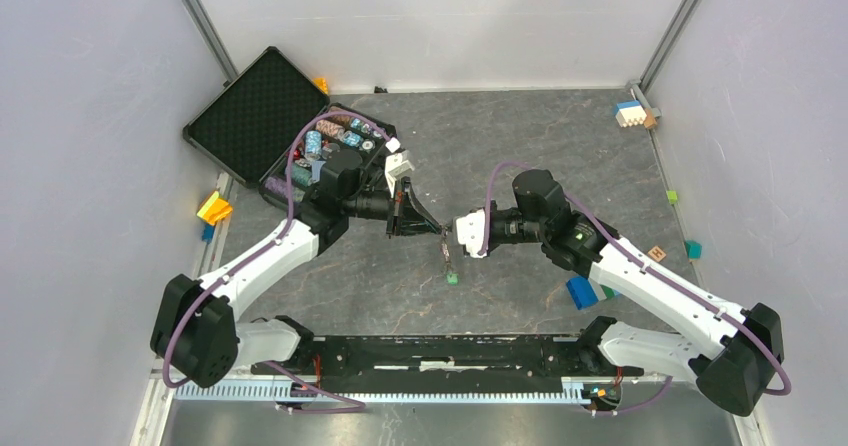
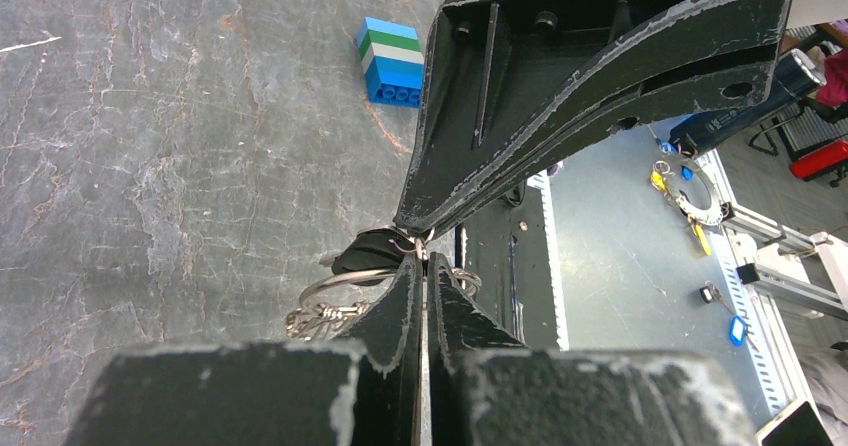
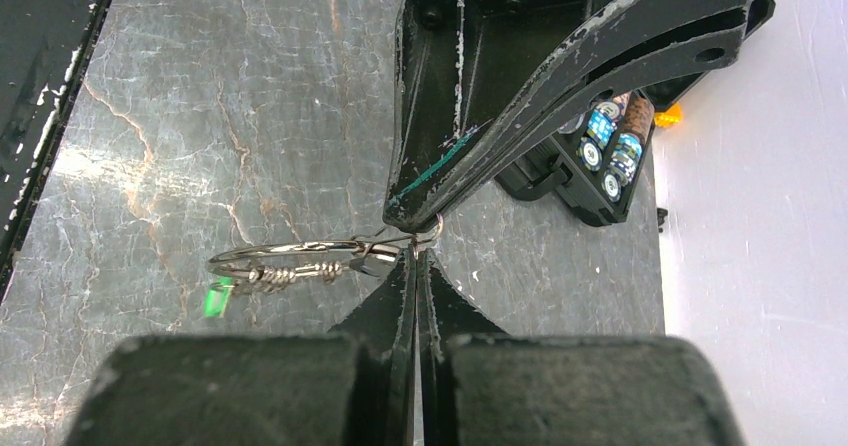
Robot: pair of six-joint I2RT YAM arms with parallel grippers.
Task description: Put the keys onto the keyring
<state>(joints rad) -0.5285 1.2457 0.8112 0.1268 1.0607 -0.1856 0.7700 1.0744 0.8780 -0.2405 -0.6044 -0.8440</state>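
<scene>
The keyring point(image 3: 285, 253), a thin round silver wire loop, hangs in the air above the grey marbled counter point(image 1: 560, 166), midway between the two arms. Both pairs of fingers are clenched tight, their tips meeting at one edge of the loop. The left fingers point(image 2: 400, 301) and the right fingers point(image 3: 398, 301) each appear pinched on the wire there. A short twisted wire piece point(image 3: 295, 274) lies just under the loop. The small key with a bright green plastic head point(image 1: 452, 278) dangles lowest, blurred in the right wrist view. A dark plastic key head point(image 2: 362, 254) sits against the loop beside the fingertips. An open black case point(image 1: 262, 114) stands at the far left, and a blue block with green and white layers point(image 2: 392, 61) sits well apart.
</scene>
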